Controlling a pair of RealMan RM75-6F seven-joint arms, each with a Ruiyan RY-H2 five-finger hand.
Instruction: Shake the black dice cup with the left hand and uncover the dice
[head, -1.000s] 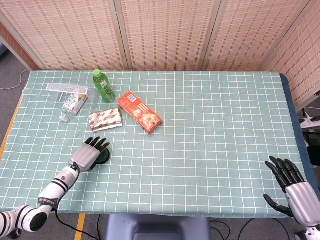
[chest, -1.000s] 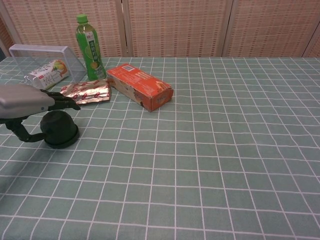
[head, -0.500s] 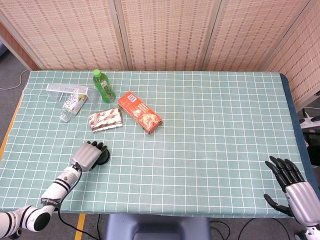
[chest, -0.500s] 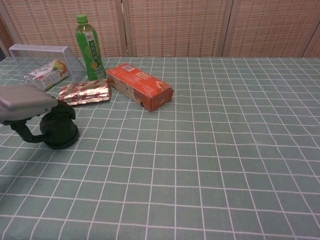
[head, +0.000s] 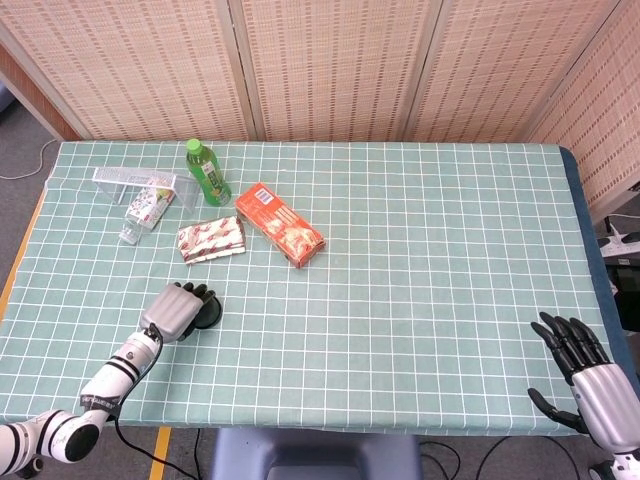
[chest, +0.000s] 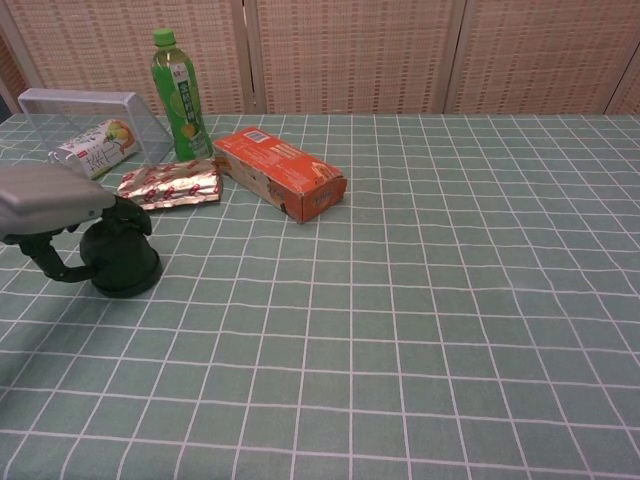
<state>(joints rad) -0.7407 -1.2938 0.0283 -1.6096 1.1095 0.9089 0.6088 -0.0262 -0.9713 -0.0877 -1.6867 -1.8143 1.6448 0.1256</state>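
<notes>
The black dice cup (head: 209, 313) (chest: 121, 262) stands mouth-down on its round base near the table's front left. My left hand (head: 175, 311) (chest: 54, 199) grips it: the fingers curl over the top and the thumb hooks round the near left side. The cup rests on the cloth, and the dice are hidden under it. My right hand (head: 584, 375) hangs off the table's front right corner with its fingers spread and nothing in it. It shows only in the head view.
Behind the cup lie a foil snack packet (head: 211, 239) (chest: 170, 183) and an orange box (head: 280, 223) (chest: 280, 172). A green bottle (head: 207, 172) (chest: 178, 95) stands further back, beside a clear tray (head: 128, 179) (chest: 75, 102) with a small carton.
My left hand's fingers, stretched out over the cup a second ago, have curled down onto it and the hand has settled lower. The right hand has not moved.
</notes>
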